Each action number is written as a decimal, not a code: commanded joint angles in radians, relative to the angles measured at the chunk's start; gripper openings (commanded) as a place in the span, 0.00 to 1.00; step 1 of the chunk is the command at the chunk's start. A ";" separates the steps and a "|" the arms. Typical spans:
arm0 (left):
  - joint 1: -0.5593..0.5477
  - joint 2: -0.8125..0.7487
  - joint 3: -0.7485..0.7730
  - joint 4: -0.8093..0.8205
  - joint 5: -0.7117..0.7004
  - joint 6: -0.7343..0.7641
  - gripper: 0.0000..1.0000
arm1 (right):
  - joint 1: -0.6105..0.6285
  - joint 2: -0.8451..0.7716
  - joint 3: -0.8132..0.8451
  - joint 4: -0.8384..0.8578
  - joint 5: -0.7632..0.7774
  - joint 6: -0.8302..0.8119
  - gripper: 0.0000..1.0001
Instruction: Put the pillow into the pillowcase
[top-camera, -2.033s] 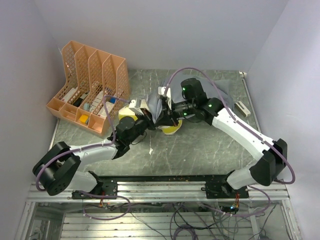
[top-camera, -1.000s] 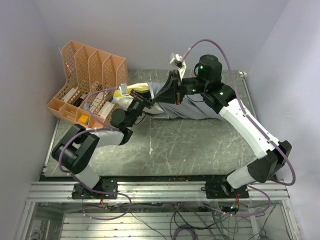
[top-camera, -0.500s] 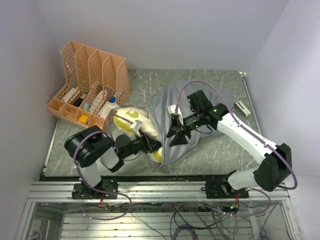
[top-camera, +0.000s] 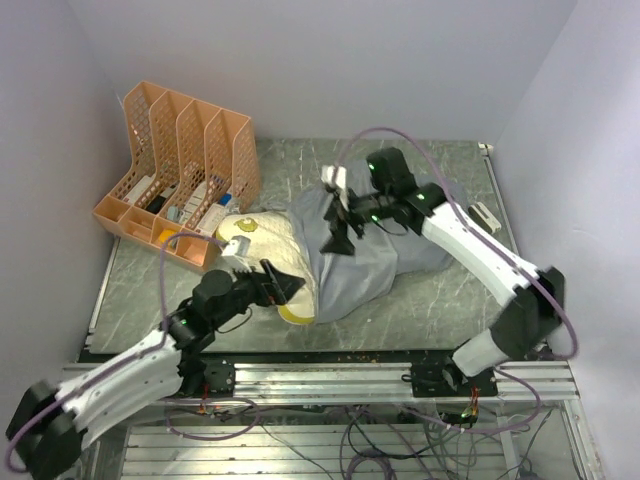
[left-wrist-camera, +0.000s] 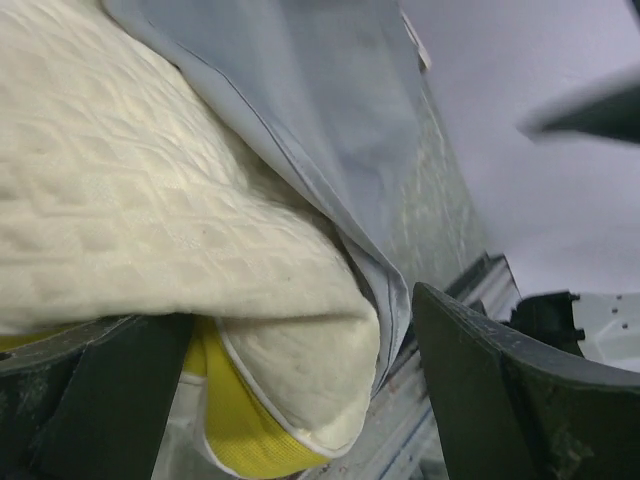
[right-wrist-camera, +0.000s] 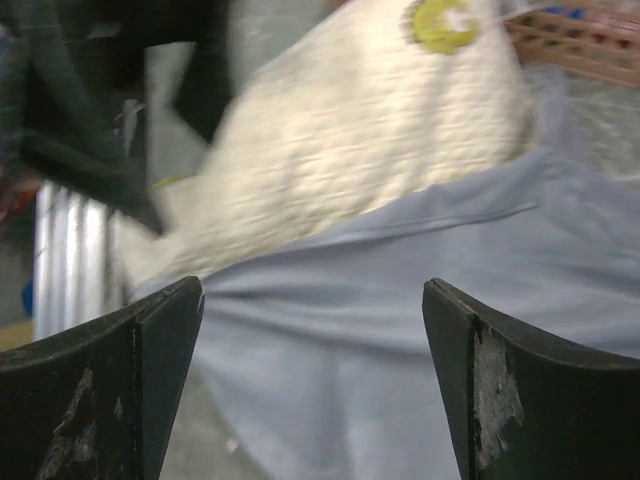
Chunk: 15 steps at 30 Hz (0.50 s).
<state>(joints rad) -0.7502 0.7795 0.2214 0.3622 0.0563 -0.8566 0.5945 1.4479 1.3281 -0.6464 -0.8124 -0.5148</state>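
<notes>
The cream-yellow pillow (top-camera: 262, 243) lies on the table with its right part inside the blue-grey pillowcase (top-camera: 375, 265); its left part and a yellow-edged corner (top-camera: 293, 314) stick out. My left gripper (top-camera: 287, 286) is open at that corner, and the left wrist view shows the pillow (left-wrist-camera: 150, 220) and pillowcase hem (left-wrist-camera: 330, 150) ahead of the wide jaws of the left gripper (left-wrist-camera: 300, 400), not pinched. My right gripper (top-camera: 336, 236) hovers open over the pillowcase's top. Its wrist view shows the right gripper (right-wrist-camera: 315, 390) spread above the pillowcase (right-wrist-camera: 400, 340), with the pillow (right-wrist-camera: 350, 130) and its logo (right-wrist-camera: 440, 20) beyond.
An orange file organizer (top-camera: 180, 175) with small items stands at the back left, close to the pillow. A small white object (top-camera: 485, 216) lies at the table's right edge. The metal rail (top-camera: 330, 365) runs along the near edge. Walls enclose the table on three sides.
Both grippers went from shut to open and let go of the fabric. The pillow and pillowcase settled on the table. The left arm drew back toward the near left; the right gripper stayed over the pillowcase.
</notes>
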 joint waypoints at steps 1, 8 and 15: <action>0.001 -0.257 0.113 -0.659 -0.295 0.093 0.99 | 0.021 0.236 0.188 0.170 0.202 0.270 0.89; 0.002 -0.109 0.216 -0.661 -0.305 0.096 0.99 | 0.043 0.620 0.524 0.131 0.327 0.402 0.81; 0.003 -0.007 0.366 -0.899 -0.654 0.012 0.98 | 0.103 0.786 0.634 0.100 0.492 0.379 0.78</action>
<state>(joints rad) -0.7502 0.8047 0.5106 -0.3637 -0.3458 -0.8021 0.6632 2.2063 1.9221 -0.5293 -0.4435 -0.1516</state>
